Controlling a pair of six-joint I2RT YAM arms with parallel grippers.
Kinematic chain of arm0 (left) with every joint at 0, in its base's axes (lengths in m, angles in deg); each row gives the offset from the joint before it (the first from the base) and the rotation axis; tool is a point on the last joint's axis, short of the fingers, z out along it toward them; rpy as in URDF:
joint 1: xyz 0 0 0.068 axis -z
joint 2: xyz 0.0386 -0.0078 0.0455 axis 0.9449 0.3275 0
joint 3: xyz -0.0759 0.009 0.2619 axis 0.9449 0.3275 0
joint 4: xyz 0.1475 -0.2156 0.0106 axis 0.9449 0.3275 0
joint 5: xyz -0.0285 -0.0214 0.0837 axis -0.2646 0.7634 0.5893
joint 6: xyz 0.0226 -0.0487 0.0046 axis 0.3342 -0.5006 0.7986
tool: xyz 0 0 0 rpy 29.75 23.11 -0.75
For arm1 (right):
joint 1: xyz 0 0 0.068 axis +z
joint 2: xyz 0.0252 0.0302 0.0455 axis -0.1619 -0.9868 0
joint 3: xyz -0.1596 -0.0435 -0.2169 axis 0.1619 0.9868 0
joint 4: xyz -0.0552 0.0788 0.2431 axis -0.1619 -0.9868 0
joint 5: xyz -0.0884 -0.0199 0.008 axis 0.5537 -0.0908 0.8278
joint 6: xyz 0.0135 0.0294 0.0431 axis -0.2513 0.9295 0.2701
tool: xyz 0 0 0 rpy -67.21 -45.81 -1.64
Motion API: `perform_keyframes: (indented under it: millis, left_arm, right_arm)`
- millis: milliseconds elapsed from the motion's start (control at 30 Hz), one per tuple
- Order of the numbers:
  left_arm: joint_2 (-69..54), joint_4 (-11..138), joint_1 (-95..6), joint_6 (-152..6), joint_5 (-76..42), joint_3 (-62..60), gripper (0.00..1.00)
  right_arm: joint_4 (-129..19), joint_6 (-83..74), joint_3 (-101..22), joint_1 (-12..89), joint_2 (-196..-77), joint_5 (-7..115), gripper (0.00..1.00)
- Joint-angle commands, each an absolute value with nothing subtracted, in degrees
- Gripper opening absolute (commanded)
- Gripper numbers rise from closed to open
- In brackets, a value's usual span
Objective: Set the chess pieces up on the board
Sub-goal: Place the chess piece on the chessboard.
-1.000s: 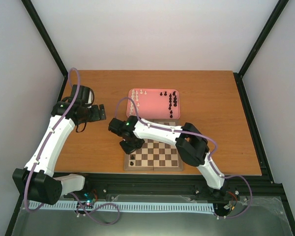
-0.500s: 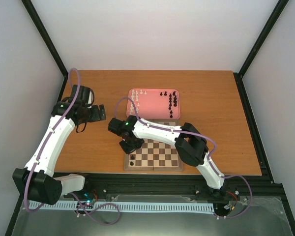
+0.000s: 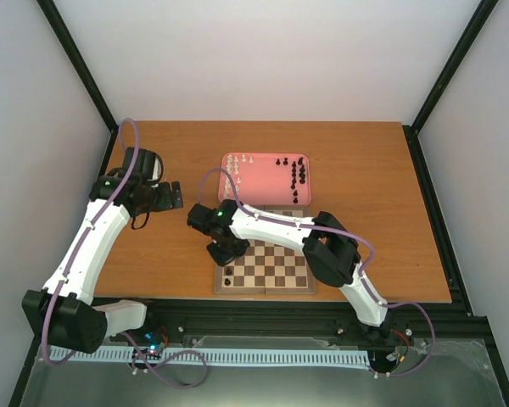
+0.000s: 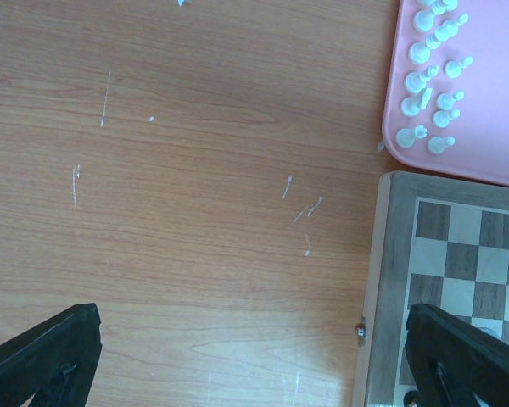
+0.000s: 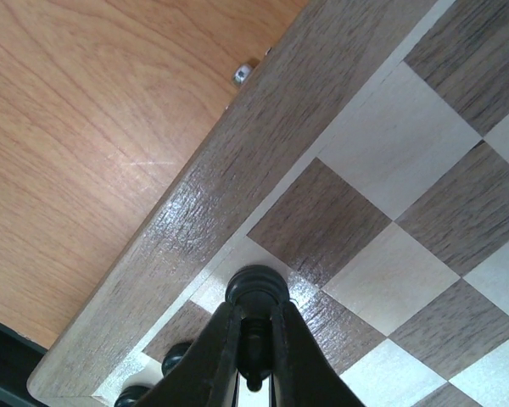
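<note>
Hanging over the left edge of the chessboard (image 3: 276, 270), the right gripper (image 5: 254, 315) is seen clenched on a black piece (image 5: 256, 288). The piece's long axis is lined up with the fingers, and its end is pointed at a square just inside the border. Two more black pieces (image 5: 176, 356) are stood at lower left. The left gripper (image 4: 250, 339) is held splayed and unloaded left of the board, so the right arm is judged nearer. Cream pieces (image 4: 420, 80) are kept in the pink tray (image 4: 492, 127).

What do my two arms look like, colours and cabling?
Both match: white shells on the long links, black joints and bases. The left arm and right arm each carry a looping purple cable and a small green light. The jaws are black and tapered.
</note>
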State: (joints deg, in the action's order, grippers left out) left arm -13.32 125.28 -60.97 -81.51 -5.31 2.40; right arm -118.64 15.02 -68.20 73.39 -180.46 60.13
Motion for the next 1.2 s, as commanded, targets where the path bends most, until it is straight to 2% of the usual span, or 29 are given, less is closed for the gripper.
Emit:
perform_keyframes:
  millis: [0, 833, 1167]
  left_arm:
    - [-14.5, 125.0, -61.1, -80.3, -5.0, 2.2, 1.00]
    - [-14.5, 125.0, -61.1, -80.3, -5.0, 2.0, 1.00]
    - [-14.4, 124.8, -61.1, -80.3, -5.7, 2.2, 1.00]
  right_arm:
    - [-119.1, 14.8, -66.2, 73.8, -178.5, 59.6, 0.05]
    - [-119.2, 14.1, -68.1, 74.4, -180.4, 58.6, 0.07]
    - [-120.1, 14.0, -70.7, 74.4, -181.9, 59.2, 0.12]
